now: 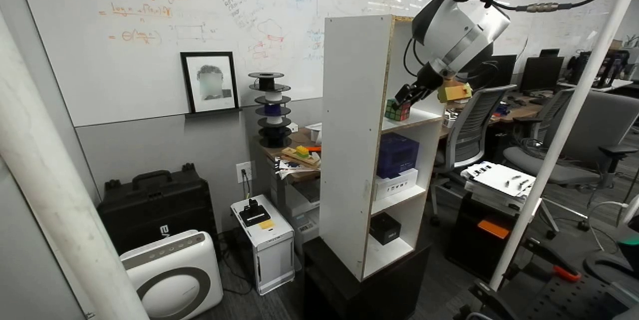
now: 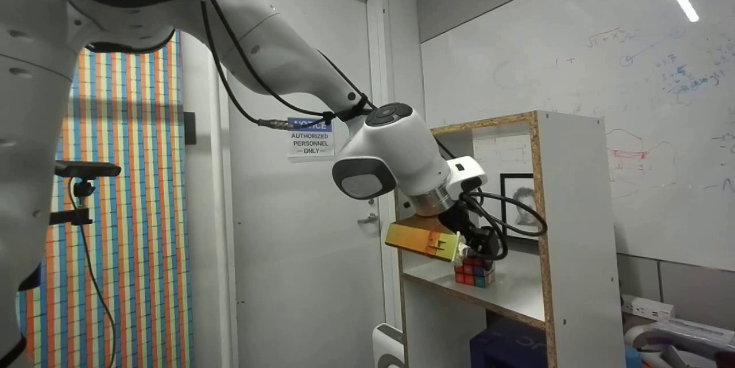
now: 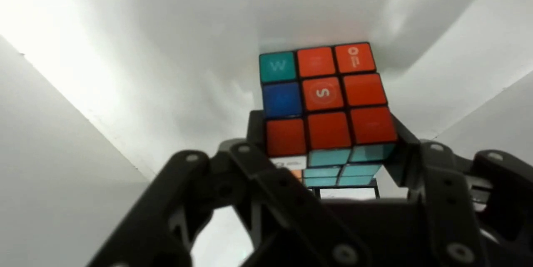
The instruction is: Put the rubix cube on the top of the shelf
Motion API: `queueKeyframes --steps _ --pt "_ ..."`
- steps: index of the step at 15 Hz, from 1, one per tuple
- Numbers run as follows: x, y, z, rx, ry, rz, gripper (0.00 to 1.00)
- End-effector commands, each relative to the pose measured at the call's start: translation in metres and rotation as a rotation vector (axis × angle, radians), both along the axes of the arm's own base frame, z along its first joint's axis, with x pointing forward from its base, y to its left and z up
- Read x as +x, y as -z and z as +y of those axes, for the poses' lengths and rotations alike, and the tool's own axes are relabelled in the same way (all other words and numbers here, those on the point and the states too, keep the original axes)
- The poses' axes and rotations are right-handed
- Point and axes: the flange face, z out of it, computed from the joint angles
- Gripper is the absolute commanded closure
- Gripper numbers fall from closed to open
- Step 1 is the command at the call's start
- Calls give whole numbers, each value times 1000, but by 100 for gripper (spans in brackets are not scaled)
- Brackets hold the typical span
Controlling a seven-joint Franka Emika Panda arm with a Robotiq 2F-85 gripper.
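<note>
The rubix cube is in the top compartment of the white shelf, with red, green and blue tiles. It also shows in an exterior view and the wrist view. Its base is on or very near the compartment's board; I cannot tell which. My gripper reaches in through the open front, tilted downward, with its fingers against two opposite sides of the cube, so it looks shut on it. The left contact is partly hidden by the finger. The shelf's top panel edge is above the gripper.
Side walls and the top panel surround the gripper. A yellow-orange block sticks out from my wrist. A dark blue box on a white box stands one compartment below, a black box lower. A black cabinet supports the shelf.
</note>
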Motion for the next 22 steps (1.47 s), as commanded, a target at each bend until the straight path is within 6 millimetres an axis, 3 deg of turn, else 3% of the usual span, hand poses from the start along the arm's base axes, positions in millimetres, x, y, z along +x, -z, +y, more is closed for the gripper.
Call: queueKeyframes --steps 1,6,9,14,19,22 --pt "-22 -12 -6 -19 -6 8 60" --pt "-73 -28 -3 -12 5 103 60" --pt "-92 -60 9 1 7 149 60" --pt "-111 -155 41 126 35 96 60" --pt "-129 -273 57 226 169 -41 60" --pt "-122 -347 61 295 295 -136 60"
